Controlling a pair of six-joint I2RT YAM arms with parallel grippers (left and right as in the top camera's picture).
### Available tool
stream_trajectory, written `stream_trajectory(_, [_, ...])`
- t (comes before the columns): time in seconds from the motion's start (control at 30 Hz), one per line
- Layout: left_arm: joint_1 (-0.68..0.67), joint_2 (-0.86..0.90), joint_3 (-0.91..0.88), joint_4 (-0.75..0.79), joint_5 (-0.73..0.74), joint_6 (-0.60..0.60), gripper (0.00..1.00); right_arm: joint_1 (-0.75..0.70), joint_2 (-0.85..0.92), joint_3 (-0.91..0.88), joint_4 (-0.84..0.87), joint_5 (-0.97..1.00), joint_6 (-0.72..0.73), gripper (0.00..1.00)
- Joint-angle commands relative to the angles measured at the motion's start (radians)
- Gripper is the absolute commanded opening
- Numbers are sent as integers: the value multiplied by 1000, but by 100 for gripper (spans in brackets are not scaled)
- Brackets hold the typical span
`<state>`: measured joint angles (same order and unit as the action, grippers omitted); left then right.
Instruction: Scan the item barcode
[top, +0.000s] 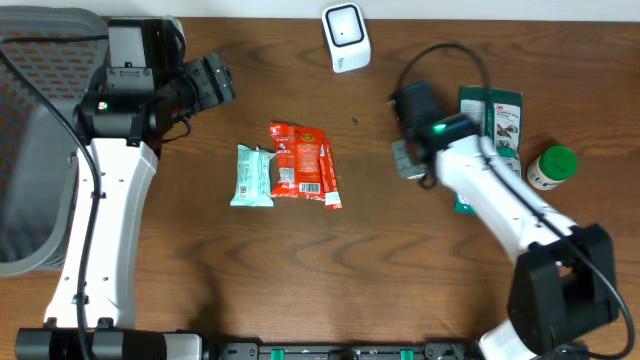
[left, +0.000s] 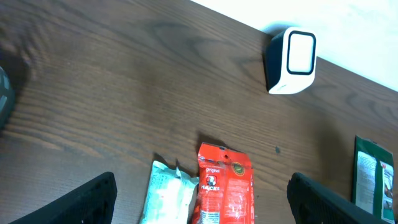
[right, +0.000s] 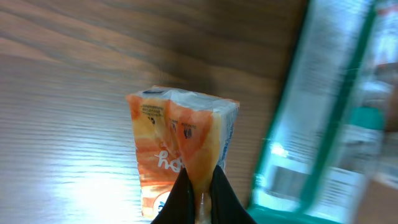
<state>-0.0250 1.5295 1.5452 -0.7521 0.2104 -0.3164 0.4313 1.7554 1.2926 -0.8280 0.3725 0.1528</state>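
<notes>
While your right gripper (right: 199, 180) was pressed together, its fingertips pinched the top edge of an orange-and-white packet (right: 180, 134). You had that packet at the right of the table (top: 200, 260), just beside a green package (top: 503, 118) and near a green-capped bottle (top: 552, 167). Whether it sat on the wood or hung clear of it, the views did not show. The white scanner (top: 345, 38) stood at the far edge, well apart from the packet, with its window facing up. Your left gripper (top: 215, 82) was spread wide and held nothing; it hung over bare wood at the left, pointed toward the middle. There a red snack pack (top: 300, 160) lay flat, touching a pale green pack (top: 253, 176) on its left side.
</notes>
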Motion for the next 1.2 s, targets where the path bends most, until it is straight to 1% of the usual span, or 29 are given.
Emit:
stream_trajectory(0.0, [3,-7,3,0,-2,8,88,98,27,2,-14,425,15,1])
stream_trajectory(0.1, [3,-7,3,0,-2,8,88,178,63,2,-15,577,14,1])
stream_trajectory(0.23, [3,-7,3,0,-2,8,88,240,127,1,-21,628,14,1])
stream_trajectory(0.43, [3,-7,3,0,-2,8,88,264,239,1,-20,771,15,1])
stream_trajectory(0.53, [3,-7,3,0,-2,8,88,264,276,1,-10,753,15,1])
stream_trajectory(0.67, [3,-7,3,0,-2,8,88,263,304,1,11,674,15,1])
stream_trajectory(1.0, [3,-7,3,0,-2,8,88,261,306,0,27,543,14,1])
stream_trajectory(1.17, [3,-7,3,0,-2,8,88,262,306,-1,27,531,14,6])
